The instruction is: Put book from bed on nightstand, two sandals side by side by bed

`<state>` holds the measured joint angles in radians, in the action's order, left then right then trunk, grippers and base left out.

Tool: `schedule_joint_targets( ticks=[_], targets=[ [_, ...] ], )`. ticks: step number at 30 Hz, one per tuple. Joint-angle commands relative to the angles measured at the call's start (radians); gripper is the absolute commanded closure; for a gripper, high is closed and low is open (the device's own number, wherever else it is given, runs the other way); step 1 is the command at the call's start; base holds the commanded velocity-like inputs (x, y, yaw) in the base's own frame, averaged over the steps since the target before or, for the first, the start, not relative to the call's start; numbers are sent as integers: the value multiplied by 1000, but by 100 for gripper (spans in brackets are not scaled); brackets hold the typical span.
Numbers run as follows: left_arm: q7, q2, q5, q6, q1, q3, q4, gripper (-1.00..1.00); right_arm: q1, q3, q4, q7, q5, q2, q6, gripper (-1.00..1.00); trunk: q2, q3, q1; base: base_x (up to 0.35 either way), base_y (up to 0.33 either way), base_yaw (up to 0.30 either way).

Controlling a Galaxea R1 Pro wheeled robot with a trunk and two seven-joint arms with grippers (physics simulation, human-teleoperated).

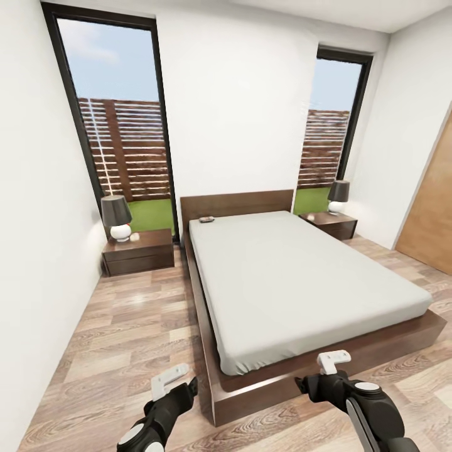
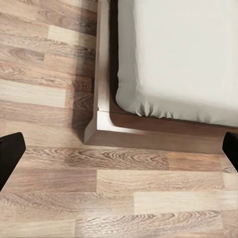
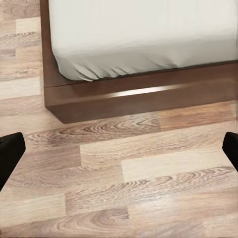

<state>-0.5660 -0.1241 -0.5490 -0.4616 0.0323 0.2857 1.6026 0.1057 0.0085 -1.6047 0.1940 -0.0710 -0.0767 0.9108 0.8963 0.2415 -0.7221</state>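
Note:
The bed (image 1: 301, 282), with its pale grey mattress and dark wooden frame, fills the middle of the bedroom. The small dark book (image 1: 206, 220) lies on the mattress near the headboard, on the left side. One nightstand (image 1: 139, 251) stands left of the bed and another nightstand (image 1: 329, 224) stands right of it. The sandals are out of view. My left gripper (image 1: 179, 392) hangs open over the floor beside the bed's near left corner (image 2: 94, 131). My right gripper (image 1: 317, 383) is open over the floor in front of the bed's foot (image 3: 139, 96). Neither holds anything.
A dark-shaded lamp (image 1: 117, 216) and a small white object (image 1: 135, 236) sit on the left nightstand; another lamp (image 1: 339, 196) sits on the right one. A wooden door (image 1: 433, 213) is at the right wall. Wood-plank floor (image 1: 138, 314) runs along the bed's left side.

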Motion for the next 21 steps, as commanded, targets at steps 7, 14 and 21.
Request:
schedule_joint_targets(
  ticks=[7,14,21],
  targets=[
    [-8,0,-9,-3,0,-10,1,-100,0,-10,-1,6,-11,1,3,-100,-48,-21,27,0,0,4],
    [-12,-1,-9,1,0,-15,1,-100,0,-16,0,5,-15,4,0,-100,-62,-27,34,0,0,146],
    [-9,-1,-9,3,0,-14,0,-100,0,-17,0,4,-17,5,-2,-100,-62,-27,34,0,0,240]
  ],
)
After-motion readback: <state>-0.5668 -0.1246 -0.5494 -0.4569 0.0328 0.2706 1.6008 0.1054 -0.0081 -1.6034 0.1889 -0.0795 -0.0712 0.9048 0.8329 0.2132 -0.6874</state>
